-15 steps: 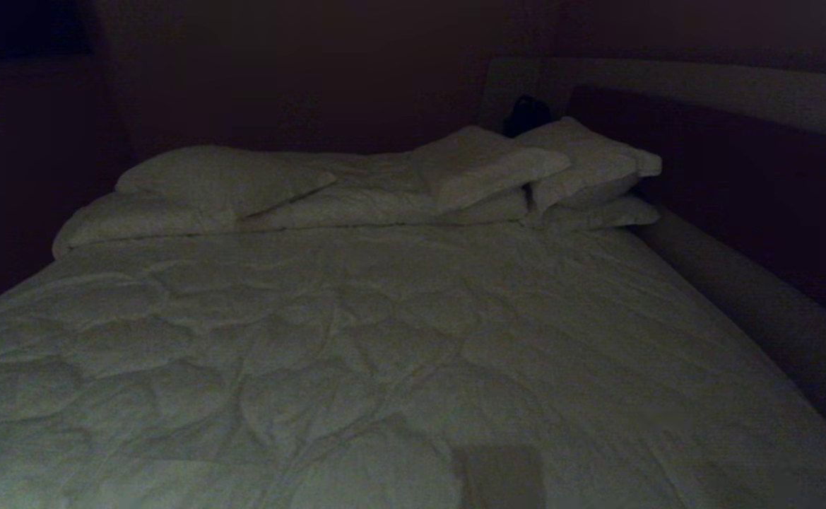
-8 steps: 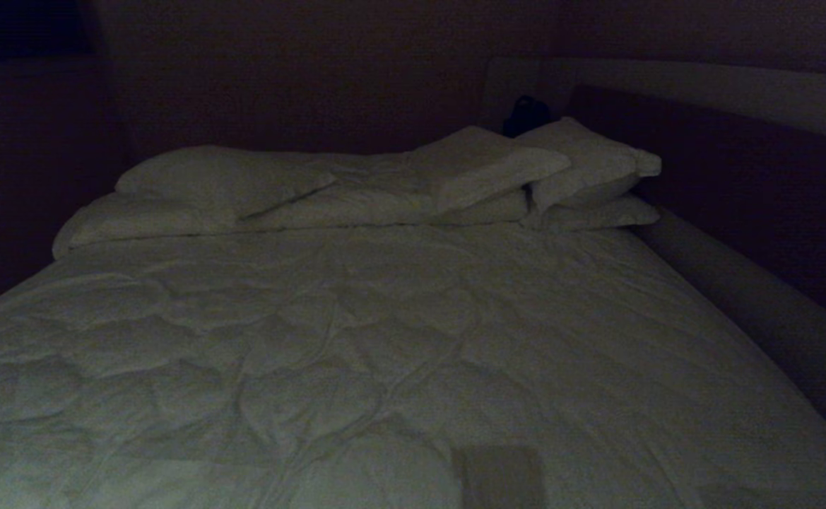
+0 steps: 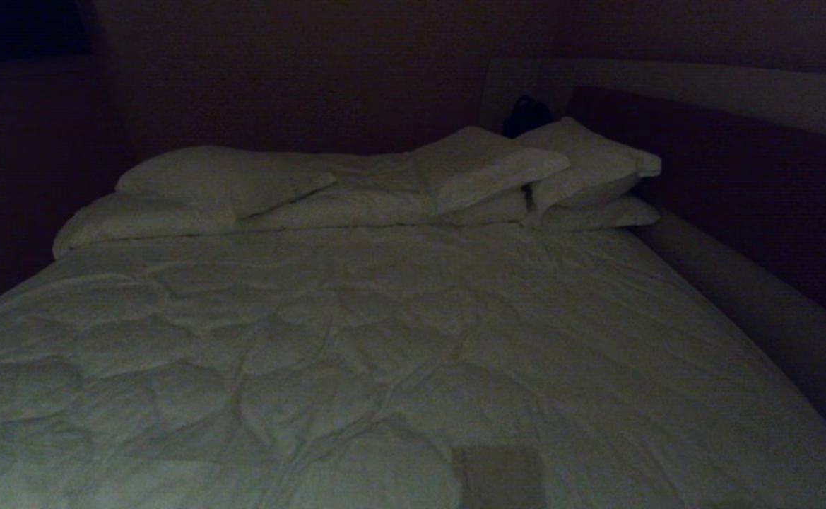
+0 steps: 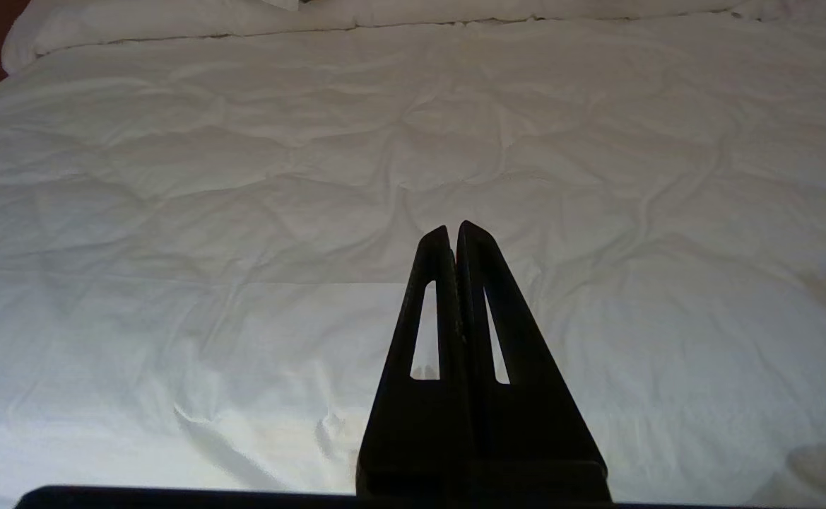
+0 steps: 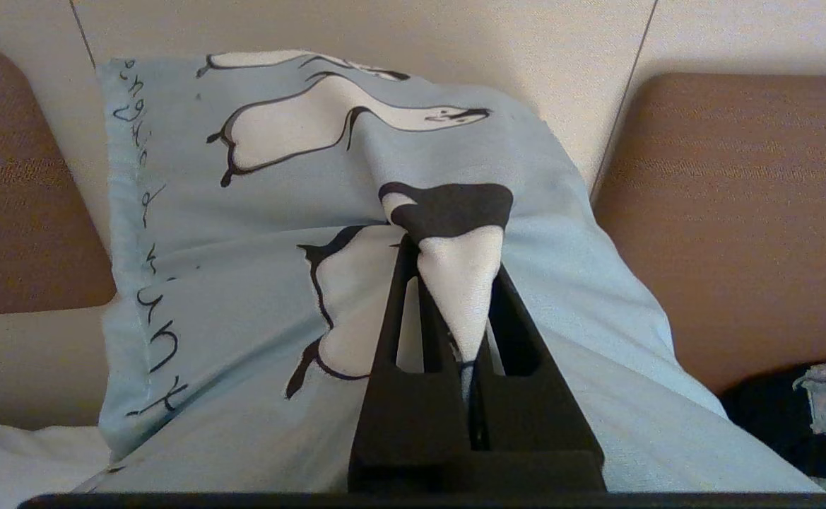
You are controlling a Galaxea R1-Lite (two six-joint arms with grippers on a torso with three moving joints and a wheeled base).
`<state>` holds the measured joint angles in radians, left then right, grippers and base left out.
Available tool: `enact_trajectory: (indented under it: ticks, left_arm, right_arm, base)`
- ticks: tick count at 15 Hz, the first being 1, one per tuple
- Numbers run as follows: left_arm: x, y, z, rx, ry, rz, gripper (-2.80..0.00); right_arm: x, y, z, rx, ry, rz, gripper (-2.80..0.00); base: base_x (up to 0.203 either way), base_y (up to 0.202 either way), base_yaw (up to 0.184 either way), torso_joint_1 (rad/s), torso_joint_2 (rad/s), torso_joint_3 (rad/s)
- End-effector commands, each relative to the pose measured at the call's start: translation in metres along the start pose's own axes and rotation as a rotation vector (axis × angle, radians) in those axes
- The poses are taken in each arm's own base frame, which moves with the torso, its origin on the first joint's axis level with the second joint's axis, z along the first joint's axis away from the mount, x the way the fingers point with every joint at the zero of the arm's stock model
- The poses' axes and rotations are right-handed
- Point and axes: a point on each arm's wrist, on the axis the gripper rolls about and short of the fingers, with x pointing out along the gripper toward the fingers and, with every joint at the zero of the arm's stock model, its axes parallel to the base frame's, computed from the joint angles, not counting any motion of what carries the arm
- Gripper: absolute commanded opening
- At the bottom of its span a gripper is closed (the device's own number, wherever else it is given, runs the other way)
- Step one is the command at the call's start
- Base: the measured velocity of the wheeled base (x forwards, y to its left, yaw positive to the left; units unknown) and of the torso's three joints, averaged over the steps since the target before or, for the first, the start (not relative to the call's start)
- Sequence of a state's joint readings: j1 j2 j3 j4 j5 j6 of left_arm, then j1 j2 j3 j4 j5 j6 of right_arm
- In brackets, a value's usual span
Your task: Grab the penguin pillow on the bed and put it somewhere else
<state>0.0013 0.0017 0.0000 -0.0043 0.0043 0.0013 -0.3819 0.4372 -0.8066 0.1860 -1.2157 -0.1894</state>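
The penguin pillow, pale blue with black-and-white penguins and handwriting along one edge, fills the right wrist view. My right gripper is shut on a pinched fold of its cover, in front of a beige wall with brown padded panels. A white corner of the bed shows beneath it. The head view shows the bed with its wrinkled white duvet, but neither the penguin pillow nor an arm. My left gripper hangs shut and empty over the duvet.
Plain white pillows lie stacked along the head of the bed, more at the right. A small dark object sits behind them. The pale padded frame runs along the right side. A dark bundle lies beside the penguin pillow.
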Motion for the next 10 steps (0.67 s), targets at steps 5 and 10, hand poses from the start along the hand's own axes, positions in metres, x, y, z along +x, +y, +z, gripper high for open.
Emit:
enact_trajectory:
  ticks: [5, 10]
  left_arm:
    - [0.0000, 0.0000, -0.0001, 0.002, 0.001, 0.001, -2.80]
    - [0.0000, 0.0000, -0.0003, 0.000, 0.003, 0.002, -2.80]
  right_arm:
    - [0.0000, -0.0010, 0.0052, -0.009, -0.010, -0.006, -2.80]
    - [0.0004, -0.0006, 0.0088, -0.010, -0.030, -0.011, -2.80]
  base:
    - [0.000, 0.000, 0.000, 0.000, 0.00, 0.000]
    - [0.000, 0.000, 0.000, 0.000, 0.00, 0.000]
